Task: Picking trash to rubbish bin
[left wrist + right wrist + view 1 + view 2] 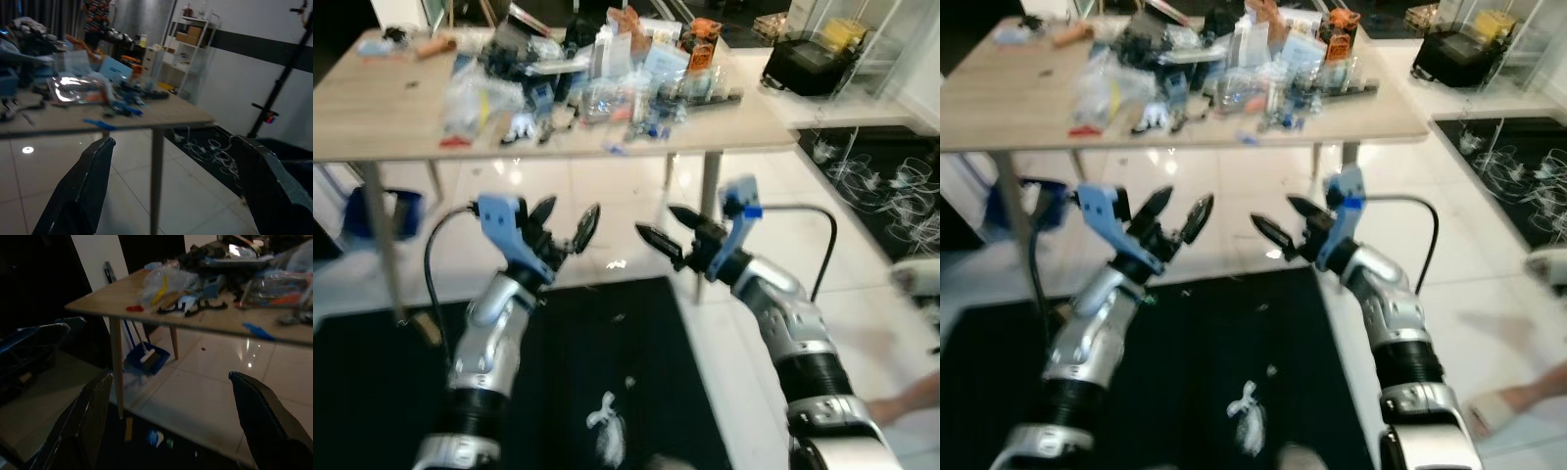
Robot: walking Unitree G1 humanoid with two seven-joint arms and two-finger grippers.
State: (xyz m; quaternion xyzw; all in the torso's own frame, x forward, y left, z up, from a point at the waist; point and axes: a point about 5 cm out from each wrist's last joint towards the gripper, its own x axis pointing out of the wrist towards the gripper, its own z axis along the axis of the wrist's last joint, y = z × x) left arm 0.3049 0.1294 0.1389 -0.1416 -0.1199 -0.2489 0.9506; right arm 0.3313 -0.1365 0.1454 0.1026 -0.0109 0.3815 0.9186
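Table (372, 122): matt light wood top. Floor tiles (607, 211): glossy white, reflective. Mat (372, 392): matt black. Arms: smooth silver metal. Far clutter (597, 73): clear glossy plastic packaging.

Cluttered table (999, 122), two raised hands, black mat (1205, 392)

A crumpled white scrap of trash (608, 425) lies on the black mat (401, 392), between the two arms

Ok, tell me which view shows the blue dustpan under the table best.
The right wrist view: the blue dustpan lies open on the tiled floor with its brush visible. Both eye views catch just a blue shape behind the table leg. The left wrist view looks toward shelves instead.
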